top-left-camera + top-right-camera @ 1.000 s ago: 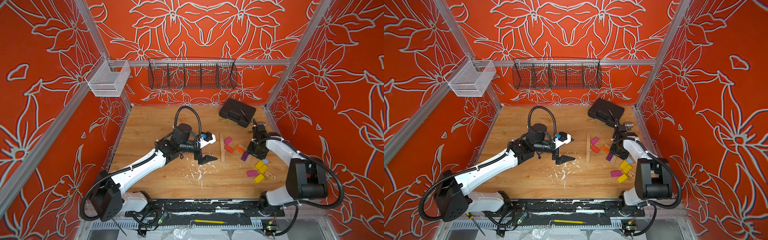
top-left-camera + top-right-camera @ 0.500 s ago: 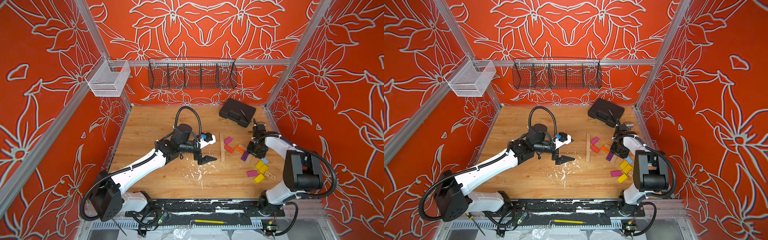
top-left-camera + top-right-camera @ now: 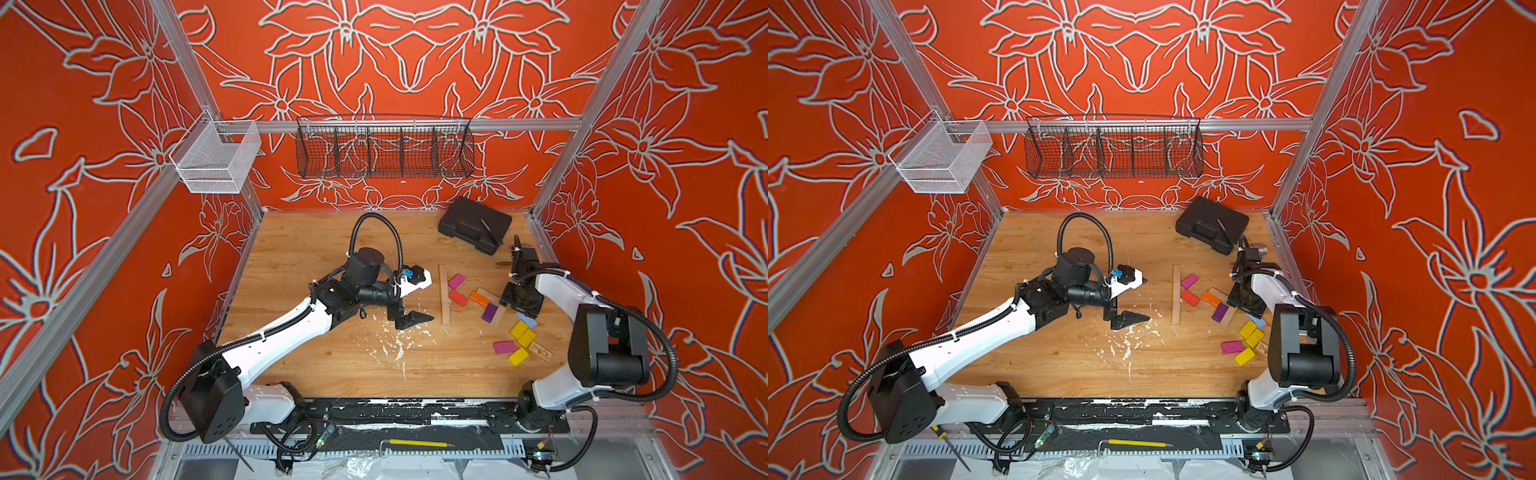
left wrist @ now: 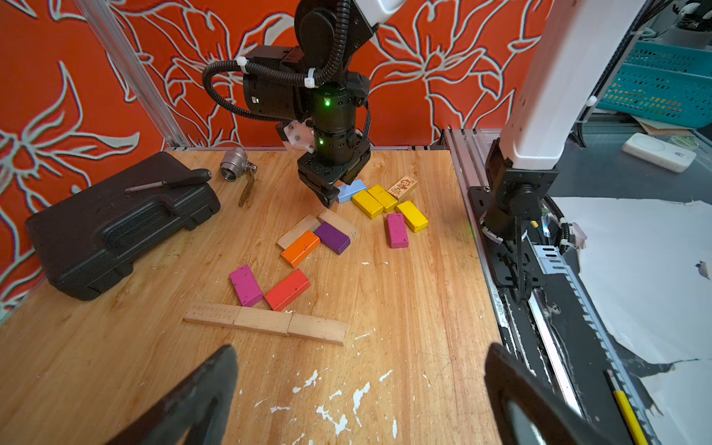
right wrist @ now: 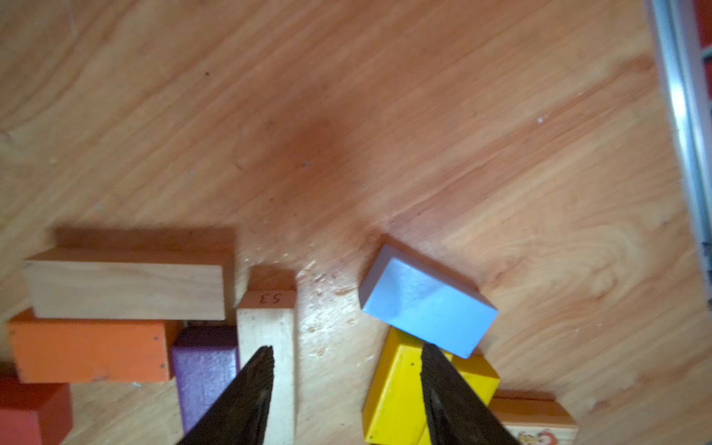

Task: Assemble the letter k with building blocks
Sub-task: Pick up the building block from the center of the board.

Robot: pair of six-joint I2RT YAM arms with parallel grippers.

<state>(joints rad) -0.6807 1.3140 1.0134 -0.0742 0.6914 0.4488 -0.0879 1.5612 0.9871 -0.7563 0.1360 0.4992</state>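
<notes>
Since a second ago the right tool (image 5: pixel 346 348) has spread its jaws and the right arm (image 3: pixel 557 291) has shifted slightly; the blocks lie as they did.

On the wooden worktop (image 3: pixel 332 365) the left arm (image 3: pixel 282 332) reaches toward the middle. Its left tool (image 4: pixel 360 354) hovers with jaws wide apart and nothing between them, just short of the plain row (image 4: pixel 266 321), three plain wood blocks laid end to end.

At the back right lies the black case (image 3: pixel 473 224).

The right tool points down, jaws apart over bare worktop and gripping nothing. One finger (image 5: pixel 246 400) overlaps the plain block marked 53 (image 5: pixel 266 331); the other crosses a yellow block (image 5: pixel 397 389) beside the light blue block (image 5: pixel 427 304).

A magenta block (image 4: pixel 246 285) and a red block (image 4: pixel 287 289) splay out from the row, each meeting it. Beyond them an orange block (image 4: pixel 300 248) and a purple block (image 4: pixel 332 237) sit against a second plain block (image 4: pixel 298 231).

Toward the right edge lie another magenta block (image 4: pixel 397 230) and the printed block (image 4: pixel 402 187).

The silver fitting (image 4: pixel 235 169) stands just beside the case.
</notes>
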